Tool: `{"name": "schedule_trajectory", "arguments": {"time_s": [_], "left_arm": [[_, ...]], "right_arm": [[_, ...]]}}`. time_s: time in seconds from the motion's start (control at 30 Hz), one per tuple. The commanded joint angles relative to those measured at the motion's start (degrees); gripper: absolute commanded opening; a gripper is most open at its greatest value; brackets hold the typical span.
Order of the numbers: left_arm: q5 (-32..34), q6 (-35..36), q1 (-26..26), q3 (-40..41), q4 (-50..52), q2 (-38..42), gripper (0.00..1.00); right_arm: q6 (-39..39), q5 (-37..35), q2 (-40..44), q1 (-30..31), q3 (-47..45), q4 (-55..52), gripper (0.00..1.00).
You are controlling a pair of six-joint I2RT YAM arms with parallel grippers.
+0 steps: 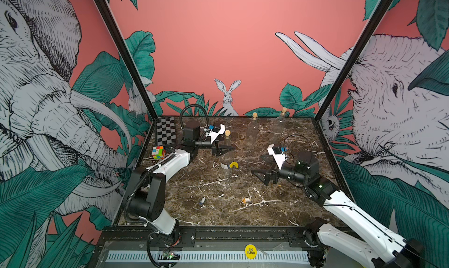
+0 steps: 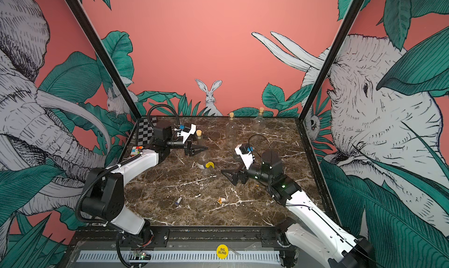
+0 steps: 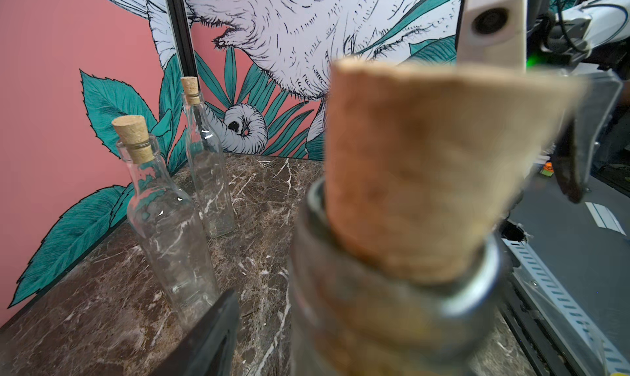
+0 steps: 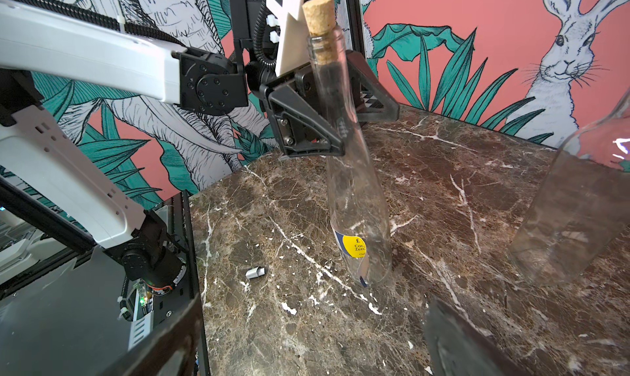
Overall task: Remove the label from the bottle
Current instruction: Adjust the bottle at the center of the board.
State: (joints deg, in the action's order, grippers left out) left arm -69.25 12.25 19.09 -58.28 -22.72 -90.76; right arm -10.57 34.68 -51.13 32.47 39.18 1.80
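Desk (image 1: pixel 218 206): dark veined marble, filling the lower centre of both top views.
Left hand (image 4: pixel 364 127): fingers stood either side of the bottle's upper body. I could not tell whether they were already pinching the glass.
Right hand (image 1: pixel 258 164): fingers wide apart and empty, just right of the bottle in a top view.
Bottle (image 1: pixel 227 155): clear glass, corked, upright on the desk at frame centre.
Bottle handling: likely rigid, slick and breakable. Best held below the neck, where the left hand stood.
Spare bottles (image 1: pixel 252 130) (image 1: pixel 279 125): corked, no label seen on them, upper right of centre.
Label (image 4: pixel 354 246): yellow and blue sticker low on the bottle, facing the right hand.
Label handling: probably thin, tearable and glued down. A fingertip should catch an edge and peel.
Scraps (image 1: pixel 202 200) (image 1: pixel 246 200): small bits lying lower centre.
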Motion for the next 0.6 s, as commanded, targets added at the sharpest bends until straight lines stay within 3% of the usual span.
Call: {"name": "schedule_trajectory", "arguments": {"time_s": [0.0,0.23,0.57], "left_arm": [[0.4,-0.2,0.6,1.8,-3.0,1.1,0.65],[1.4,-0.3,0.9,3.7,-4.6,1.9,0.54],[3.2,-1.3,1.0,4.6,-6.3,2.5,0.11]], "right_arm": [[-0.7,-0.3,-0.4,-0.3,1.4,1.3,0.99],[-1.2,-0.4,-0.5,-0.3,1.6,1.1,0.99],[-1.0,-1.0,-0.4,-0.3,2.3,-0.3,0.98]]}}
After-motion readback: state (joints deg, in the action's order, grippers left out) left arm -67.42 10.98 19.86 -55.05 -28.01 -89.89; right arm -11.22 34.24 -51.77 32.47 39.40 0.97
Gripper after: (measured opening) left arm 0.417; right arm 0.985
